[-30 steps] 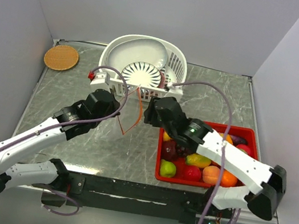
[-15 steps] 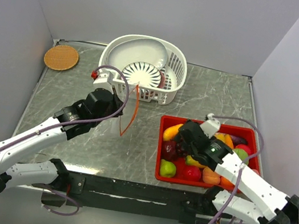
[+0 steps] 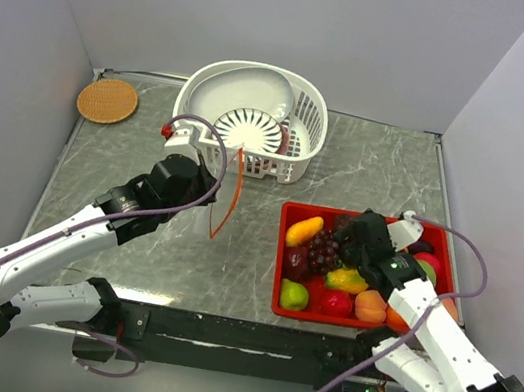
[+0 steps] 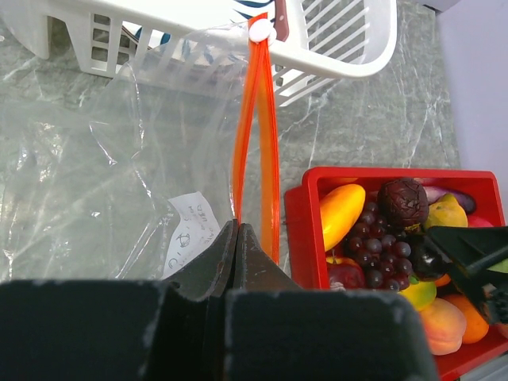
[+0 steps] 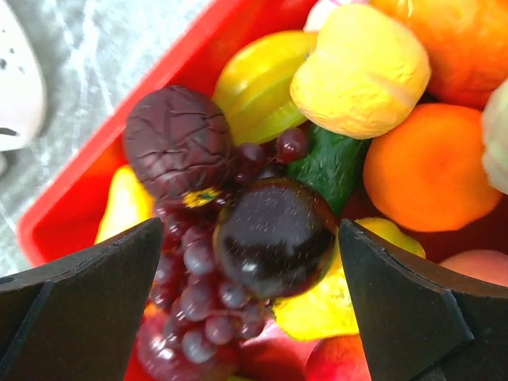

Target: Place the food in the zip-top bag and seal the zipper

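white basket, red tray, woven coaster

The red tray is glossy hard plastic. In it the grapes are smooth and shiny, the dark ball is glossier still, the brown fruit is wrinkled and rough, and the orange is duller. Over the tray, my right claw has fingers of matt black plastic. Left of the tray, the zip-top bag is clear, crinkly film with a white paper label, and its zipper is smooth orange-red plastic. Beyond the tray, the basket is white glossy plastic. Under the tray, the table looks like grey veined stone with a soft sheen.
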{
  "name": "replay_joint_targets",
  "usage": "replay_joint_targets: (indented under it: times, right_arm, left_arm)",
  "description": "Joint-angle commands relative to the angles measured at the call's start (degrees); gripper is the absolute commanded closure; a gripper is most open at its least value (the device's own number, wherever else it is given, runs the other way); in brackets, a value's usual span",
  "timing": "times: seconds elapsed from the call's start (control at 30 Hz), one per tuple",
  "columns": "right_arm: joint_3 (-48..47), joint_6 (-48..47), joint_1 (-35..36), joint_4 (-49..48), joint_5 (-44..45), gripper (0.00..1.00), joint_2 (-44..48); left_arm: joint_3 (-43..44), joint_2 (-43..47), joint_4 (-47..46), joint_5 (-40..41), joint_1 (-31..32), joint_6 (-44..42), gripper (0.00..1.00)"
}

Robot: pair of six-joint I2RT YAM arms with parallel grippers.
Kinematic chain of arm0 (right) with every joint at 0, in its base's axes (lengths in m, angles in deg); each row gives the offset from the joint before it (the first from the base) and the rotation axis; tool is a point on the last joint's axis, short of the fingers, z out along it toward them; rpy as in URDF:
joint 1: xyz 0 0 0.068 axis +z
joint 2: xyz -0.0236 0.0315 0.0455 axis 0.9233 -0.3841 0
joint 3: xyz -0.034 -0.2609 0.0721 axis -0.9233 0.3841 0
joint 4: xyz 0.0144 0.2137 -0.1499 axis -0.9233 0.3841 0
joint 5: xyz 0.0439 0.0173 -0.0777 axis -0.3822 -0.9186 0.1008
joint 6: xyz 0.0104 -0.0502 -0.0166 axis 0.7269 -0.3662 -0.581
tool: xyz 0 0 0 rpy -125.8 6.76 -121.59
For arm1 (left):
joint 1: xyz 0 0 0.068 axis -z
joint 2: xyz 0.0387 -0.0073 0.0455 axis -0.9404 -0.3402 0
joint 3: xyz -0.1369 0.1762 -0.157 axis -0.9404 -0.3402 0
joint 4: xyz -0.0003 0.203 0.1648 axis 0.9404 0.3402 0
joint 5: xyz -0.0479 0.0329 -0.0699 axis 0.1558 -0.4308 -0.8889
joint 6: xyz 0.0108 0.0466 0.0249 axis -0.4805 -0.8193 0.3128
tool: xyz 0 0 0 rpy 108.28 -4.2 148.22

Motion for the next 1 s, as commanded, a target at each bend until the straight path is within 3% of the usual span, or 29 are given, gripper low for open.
replay_joint_targets:
  times: [0.0, 0.17, 0.27, 0.33, 0.4, 0.67, 0.97]
  right_arm:
    - [2.5, -1.6, -3.0, -7.1, -3.8, 0.03, -2.1]
    - [4.7, -2.9, -4.6, -10.8, -6.2, 0.19, -1.2]
    - [3.7, -3.5, -4.7, -9.6, -6.2, 0.39, -1.1]
    - [2.5, -4.2, -4.7, -7.1, -5.0, 0.6, 0.0]
    - [-0.1, -5.8, -4.7, -3.9, -3.1, 0.71, 1.2]
    - [-8.5, -14.0, -3.1, -2.0, -7.2, 0.79, 7.8]
    - [-20.8, -12.0, 16.4, -11.1, -6.0, 0.8, -0.4]
  left_arm:
    - [1.4, 0.4, -1.9, -0.6, 0.2, -1.1, 0.99]
    - [1.5, 0.7, -1.9, -1.5, 0.2, -1.5, 0.99]
    - [1.6, 0.8, -1.6, -1.5, 0.2, -1.4, 0.99]
    - [1.7, 1.0, -1.7, -2.1, 0.2, -1.4, 0.99]
    - [1.5, 0.9, -1.7, -2.5, 0.2, -1.3, 0.99]
    - [1.0, 0.1, -3.4, -4.5, 0.8, 0.0, 0.99]
    - [2.2, -2.0, -4.0, -4.4, 4.4, 2.7, 0.99]
